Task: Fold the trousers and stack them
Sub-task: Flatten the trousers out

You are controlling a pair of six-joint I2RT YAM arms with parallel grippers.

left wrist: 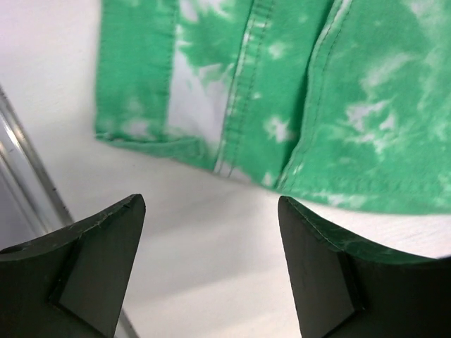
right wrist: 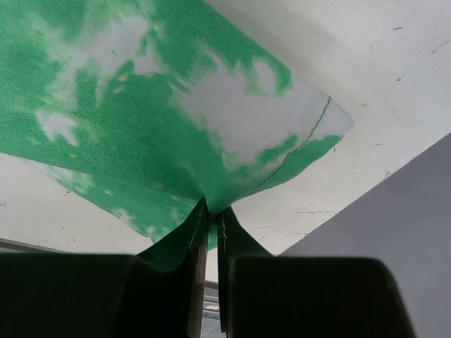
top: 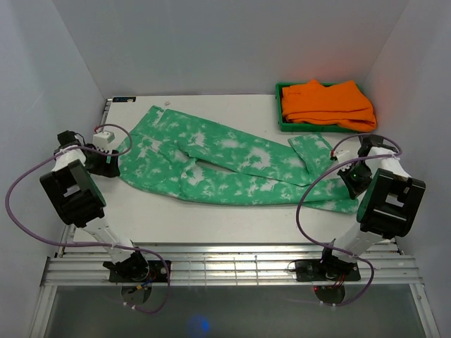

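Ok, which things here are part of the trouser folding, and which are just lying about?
In the job: green tie-dye trousers; right gripper, shut on a leg end; left gripper, open.
Lying about: orange garments; green bin holding them.

Orange garments (top: 328, 104) in green tray (top: 280, 113)

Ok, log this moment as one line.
left gripper: open, near trousers edge | right gripper: shut on trousers hem | trousers: spread on table, unfolded
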